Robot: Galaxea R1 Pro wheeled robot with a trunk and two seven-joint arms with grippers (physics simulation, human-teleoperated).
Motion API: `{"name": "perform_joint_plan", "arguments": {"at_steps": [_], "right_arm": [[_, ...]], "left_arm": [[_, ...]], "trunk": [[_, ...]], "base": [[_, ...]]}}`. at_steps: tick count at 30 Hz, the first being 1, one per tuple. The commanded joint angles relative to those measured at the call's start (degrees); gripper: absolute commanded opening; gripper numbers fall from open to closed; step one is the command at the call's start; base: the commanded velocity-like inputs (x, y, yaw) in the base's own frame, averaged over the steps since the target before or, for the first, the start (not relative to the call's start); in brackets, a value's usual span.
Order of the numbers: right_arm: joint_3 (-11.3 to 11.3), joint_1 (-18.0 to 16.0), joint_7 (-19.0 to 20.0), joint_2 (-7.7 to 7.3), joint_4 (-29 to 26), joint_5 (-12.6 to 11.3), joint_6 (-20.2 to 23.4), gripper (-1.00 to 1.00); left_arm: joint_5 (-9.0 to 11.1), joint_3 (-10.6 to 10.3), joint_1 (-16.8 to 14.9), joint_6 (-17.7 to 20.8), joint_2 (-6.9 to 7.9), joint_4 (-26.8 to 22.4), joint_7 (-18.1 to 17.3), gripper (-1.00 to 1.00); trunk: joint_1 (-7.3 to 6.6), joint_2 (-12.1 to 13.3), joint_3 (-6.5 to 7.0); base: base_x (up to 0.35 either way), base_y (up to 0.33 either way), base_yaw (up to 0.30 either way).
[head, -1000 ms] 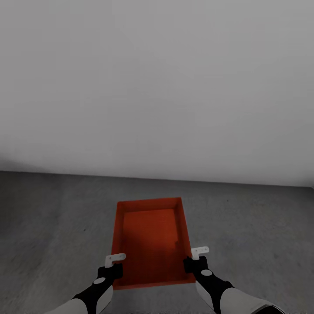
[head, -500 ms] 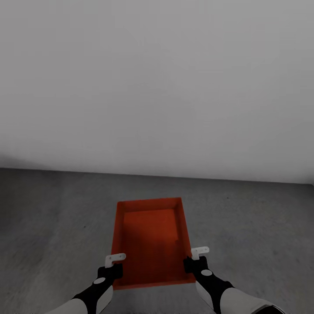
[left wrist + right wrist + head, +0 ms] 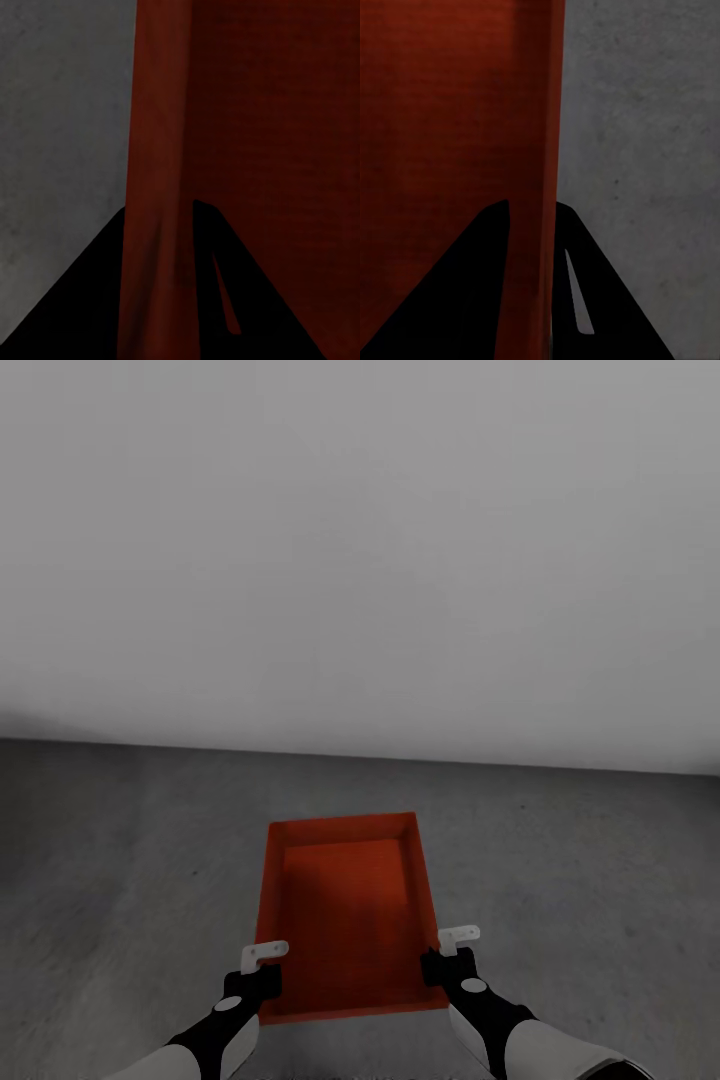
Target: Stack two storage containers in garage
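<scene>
Bin (image 3: 345, 915), red-orange and open-topped, held level in front of the robot above the grey concrete floor (image 3: 120, 860), a plain white wall (image 3: 360, 560) beyond it. Only 1 bin is visible; whether it is still raised off the floor or nearly resting on it cannot be told from these views. The left gripper (image 3: 263, 954) pinches the bin's left long wall near the close end, and the right gripper (image 3: 457, 937) pinches the right wall at the matching spot. In the left wrist view the dark fingers (image 3: 82, 300) straddle the red wall (image 3: 161, 187), 1 finger on each side and closed against it; the right wrist view shows the same, fingers (image 3: 472, 292) clamped across the wall (image 3: 536, 150) with the floor (image 3: 645, 150) outside.

Risks, as judged: both grips sit near the close end, so the far end hangs unsupported and could tip downward if either pinch slackens. Smooth, thin walls offer little friction, so a jolt could let the bin slide. Letting go with 1 gripper ahead of the other would twist the bin. Opening above the floor would drop it, leaving it skewed and harder to stack upon.
</scene>
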Motion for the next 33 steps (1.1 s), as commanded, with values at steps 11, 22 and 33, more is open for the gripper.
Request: {"name": "perform_joint_plan", "arguments": {"at_steps": [11, 22, 33], "right_arm": [[-3.61, -0.04, -0.01, 1.29, -1.57, -1.70, -0.05, -1.00], [-3.55, -0.04, -0.41, 1.29, -1.57, -1.70, -0.03, -1.00], [-3.55, -0.04, -0.47, 1.32, -1.57, -1.71, -0.06, -1.00]], "left_arm": [[0.61, 2.02, -0.02, -0.06, -0.03, 0.06, 0.19, -1.00], [0.61, 1.99, -0.02, -0.06, -0.03, 0.06, 0.19, -1.00], [0.61, 1.97, -0.02, -0.06, -0.03, 0.06, 0.19, -1.00]], "trunk": [[2.42, -4.46, -2.79], [4.84, -8.87, -4.79], [7.25, -13.29, -6.77]], "base": [[0.000, 0.000, 0.000], [0.000, 0.000, 0.000], [0.000, 0.000, 0.000]]}}
